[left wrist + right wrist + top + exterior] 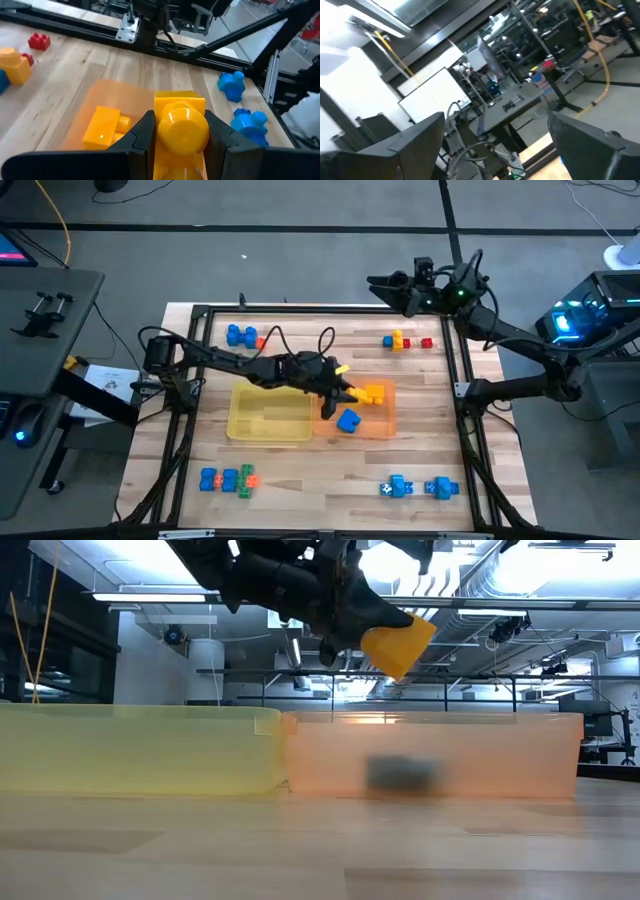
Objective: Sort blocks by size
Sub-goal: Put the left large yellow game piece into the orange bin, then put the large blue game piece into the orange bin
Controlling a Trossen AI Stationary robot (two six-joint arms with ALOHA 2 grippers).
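Note:
My left gripper point(346, 391) hangs over the orange tray point(385, 428), shut on a larger yellow block point(398, 645). In the tray lie another yellow block point(102, 125) and a blue block point(348, 421). The yellow tray point(270, 416) stands beside it on the left. More blocks lie on the table: blue ones far left point(240, 335), yellow and red ones far right point(398, 340), a mixed group near left point(226, 480) and blue ones near right point(398, 487). My right gripper point(495, 145) is raised beyond the table's far right corner, open and holding nothing. My left gripper pinches the yellow block by two opposite sides point(159, 120) between its two fingers point(142, 137). The round stud point(182, 129) shows between them. The fingers slant downward from the table's left. The block is tilted and lifted clear above the orange tray.
Black frame rails point(330, 308) run around the wooden table's edges. The two trays stand side by side at the middle. Bare wood lies between the trays and the block groups.

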